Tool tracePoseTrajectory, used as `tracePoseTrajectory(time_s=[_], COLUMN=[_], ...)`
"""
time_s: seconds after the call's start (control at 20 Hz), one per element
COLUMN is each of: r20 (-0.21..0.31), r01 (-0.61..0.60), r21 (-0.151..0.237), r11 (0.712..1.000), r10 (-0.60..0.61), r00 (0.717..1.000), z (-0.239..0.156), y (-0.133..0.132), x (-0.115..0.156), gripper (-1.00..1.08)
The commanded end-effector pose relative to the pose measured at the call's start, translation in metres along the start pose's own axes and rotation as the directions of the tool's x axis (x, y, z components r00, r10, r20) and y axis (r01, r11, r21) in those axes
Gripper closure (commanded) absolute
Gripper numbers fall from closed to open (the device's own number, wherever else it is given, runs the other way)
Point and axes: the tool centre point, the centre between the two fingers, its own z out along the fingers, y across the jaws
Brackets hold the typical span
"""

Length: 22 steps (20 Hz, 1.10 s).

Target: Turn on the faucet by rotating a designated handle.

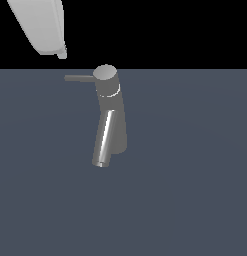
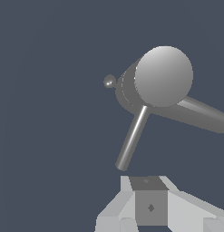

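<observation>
Fingers of your white gripper (image 1: 61, 54) hang above and apart from the thin grey rod handle (image 1: 79, 78); whether they're spread, you can't tell. That smooth tapered grey metallic faucet (image 1: 113, 117) stands upright mid-scene, unlabelled.

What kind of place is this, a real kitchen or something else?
Most likely a computer simulation, not a real room. A lone faucet with a thin handle stands on a flat, featureless blue-grey floor under a black void, with a blocky white gripper hanging above.
</observation>
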Motion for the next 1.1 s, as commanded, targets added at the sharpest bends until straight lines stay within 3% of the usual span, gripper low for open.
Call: tracePoseTrajectory(time_s=[0.0, 1.05], r20=[-0.012, -0.084], r01=[-0.048, -0.303], r21=[0.012, 0.08], r11=[0.999, 0.95], r10=[0.048, 0.31], r00=[0.999, 0.947], z=[0.009, 0.056], y=[-0.006, -0.039], x=[0.001, 0.016], gripper=[1.08, 1.08])
